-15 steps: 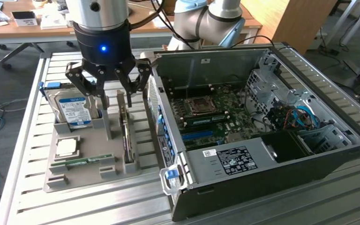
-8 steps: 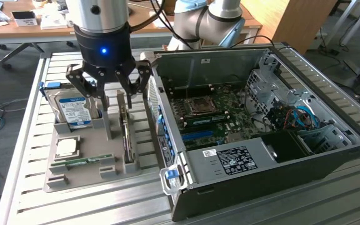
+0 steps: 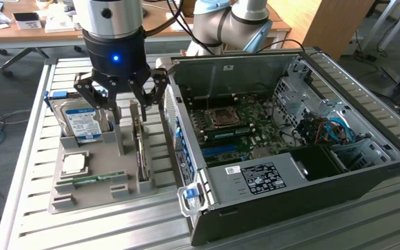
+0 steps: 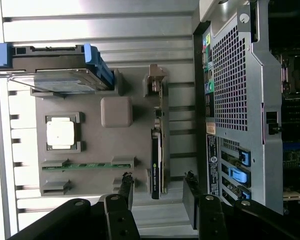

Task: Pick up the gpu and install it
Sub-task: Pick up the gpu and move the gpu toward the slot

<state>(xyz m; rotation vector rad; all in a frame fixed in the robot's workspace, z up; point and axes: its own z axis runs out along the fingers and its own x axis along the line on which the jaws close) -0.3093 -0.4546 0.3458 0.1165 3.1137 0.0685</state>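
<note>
Wrist view looks straight down on the gpu, which stands on its long edge in a slot of the gray tray, its metal bracket at the end far from the gripper. The gripper's fingers are spread wide, one on each side of the card's line, and hold nothing. In the exterior view the gripper hangs above the tray, just over the upright gpu without touching it. A hard drive stands on the tray's far side, with a CPU lying flat and a RAM stick standing on its long edge nearer the camera. The open case lies just beside the tray, on the exterior view's right, on a slatted table.
</note>
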